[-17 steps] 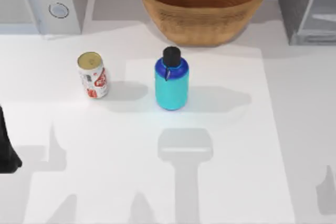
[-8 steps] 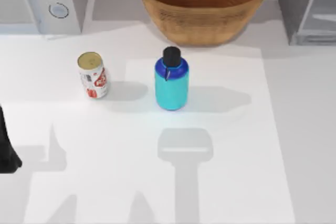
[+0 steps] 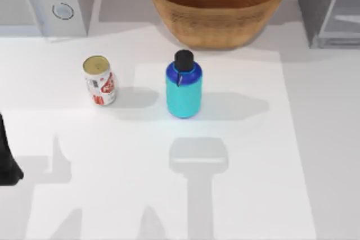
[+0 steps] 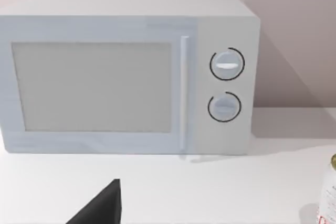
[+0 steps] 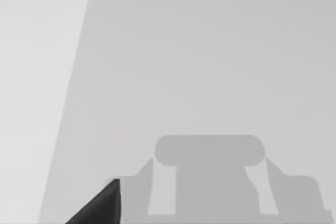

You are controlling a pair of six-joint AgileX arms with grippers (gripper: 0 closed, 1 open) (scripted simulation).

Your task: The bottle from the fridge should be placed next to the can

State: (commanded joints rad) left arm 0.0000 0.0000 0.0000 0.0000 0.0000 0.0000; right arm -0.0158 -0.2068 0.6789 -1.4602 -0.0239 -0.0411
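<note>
You had the bottle (image 3: 184,89) standing upright on the white table (image 3: 242,184), near the middle, with its black cap on and nothing touching it. The can (image 3: 99,80) stood upright to the bottle's left, close by but apart, a clear strip of table between them. Its gold top was closed; the red-and-white label carried markings, but you could not have read any of them. In the left wrist view a sliver of the can (image 4: 329,192) sat at the edge, beside the microwave.

Behind the bottle, at the table's far edge, sat the wicker bowl (image 3: 216,5); what you could see of its ribbed inside held nothing. The fridge (image 3: 329,4) stood in the far right corner, grey with its pale glass panel, and what was inside it could not be made out. The white microwave (image 4: 126,74) occupied the far left corner, its door closed and two round knobs stacked beside the handle; no writing was visible on its front.

Your left arm (image 3: 7,155) was parked at the table's left edge, a dark shape just inside the top view. A dark wedge sat low in each wrist view, too little for you to tell whether either pincer was spread or pressed together. The right wrist camera looked down on bare table crossed by grey shadow.
</note>
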